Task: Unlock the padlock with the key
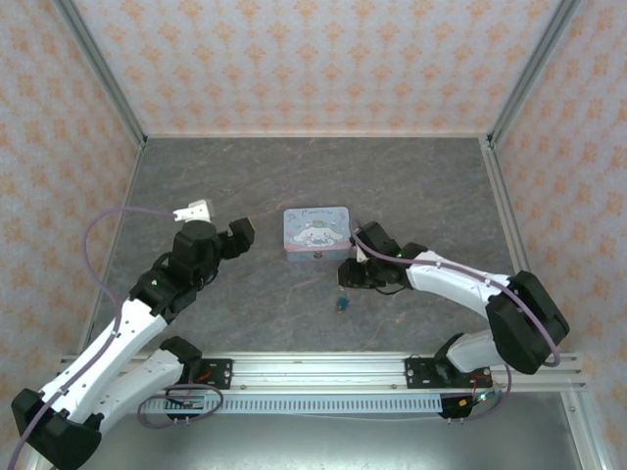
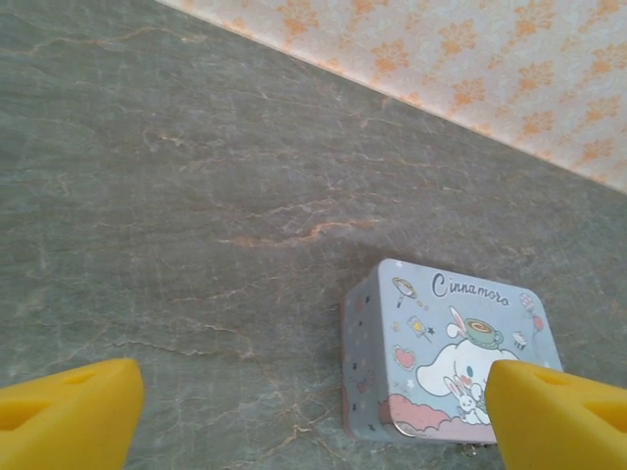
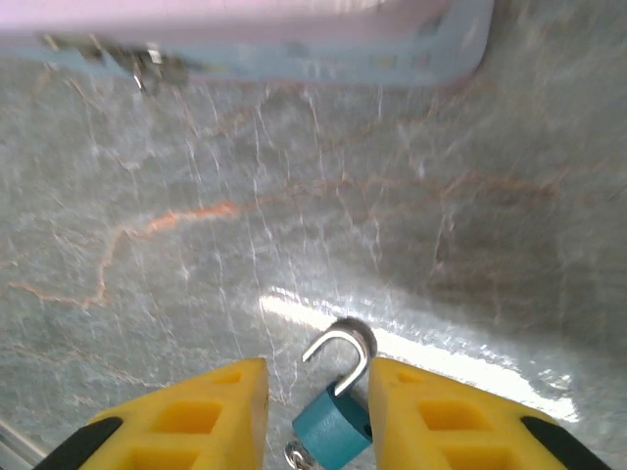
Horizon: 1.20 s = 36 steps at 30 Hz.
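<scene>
Right wrist: padlock [image 3: 331, 431], shackle open, on the table below right gripper [image 3: 315, 380]; left gripper [image 2: 312, 394] spread wide

The left gripper [image 1: 243, 233] sits just left of the pale blue tin [image 1: 316, 233], the right gripper [image 1: 346, 274] by its near-right corner, the tiny teal padlock [image 1: 342, 303] lying just nearer.
</scene>
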Each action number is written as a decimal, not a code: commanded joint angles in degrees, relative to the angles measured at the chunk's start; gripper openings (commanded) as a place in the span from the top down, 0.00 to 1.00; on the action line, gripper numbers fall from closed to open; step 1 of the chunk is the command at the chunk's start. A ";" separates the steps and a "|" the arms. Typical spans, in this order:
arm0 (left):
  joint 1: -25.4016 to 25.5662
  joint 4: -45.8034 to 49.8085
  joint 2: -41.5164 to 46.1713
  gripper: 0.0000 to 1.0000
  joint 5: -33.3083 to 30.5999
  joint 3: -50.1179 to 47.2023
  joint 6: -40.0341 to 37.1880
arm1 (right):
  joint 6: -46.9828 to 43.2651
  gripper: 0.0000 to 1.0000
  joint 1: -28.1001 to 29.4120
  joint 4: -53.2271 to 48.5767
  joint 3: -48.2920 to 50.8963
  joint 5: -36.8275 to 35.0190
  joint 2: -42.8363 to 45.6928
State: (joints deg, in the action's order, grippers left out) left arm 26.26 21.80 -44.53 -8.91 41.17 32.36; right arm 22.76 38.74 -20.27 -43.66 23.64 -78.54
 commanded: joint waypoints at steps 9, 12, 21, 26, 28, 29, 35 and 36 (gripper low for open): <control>-0.35 -7.46 7.25 0.07 -21.41 -6.20 -14.21 | -11.07 0.45 -12.58 2.90 1.28 -18.88 17.66; -1.30 -17.72 8.99 0.06 -27.58 -13.45 -17.49 | -13.24 0.32 -17.66 8.33 4.30 -22.06 19.54; -6.63 -28.98 9.41 0.04 -30.03 -22.90 -20.07 | -19.90 0.01 -27.75 31.01 14.74 -27.44 16.64; -7.95 -34.84 4.35 0.03 -29.08 -24.59 -22.50 | -23.10 0.01 -31.09 38.08 14.00 -26.53 11.09; -8.35 -38.06 0.73 0.03 -27.96 -24.77 -24.30 | -24.28 0.01 -31.73 45.50 15.92 -26.98 7.32; -8.41 -39.64 -1.42 0.03 -27.28 -24.50 -25.82 | -24.56 0.01 -32.62 46.17 15.71 -25.83 5.81; -9.69 -53.37 -13.23 0.03 -21.57 -24.62 -34.00 | -28.90 0.01 -35.54 57.18 19.01 -21.69 -0.23; -10.06 -55.09 -14.93 0.03 -20.54 -24.67 -34.93 | -28.56 0.01 -36.12 59.47 19.83 -20.67 -1.30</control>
State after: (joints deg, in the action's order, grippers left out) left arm 17.10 -22.81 -56.64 -32.45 17.39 2.74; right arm -3.79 4.34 28.88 -25.65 0.03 -77.60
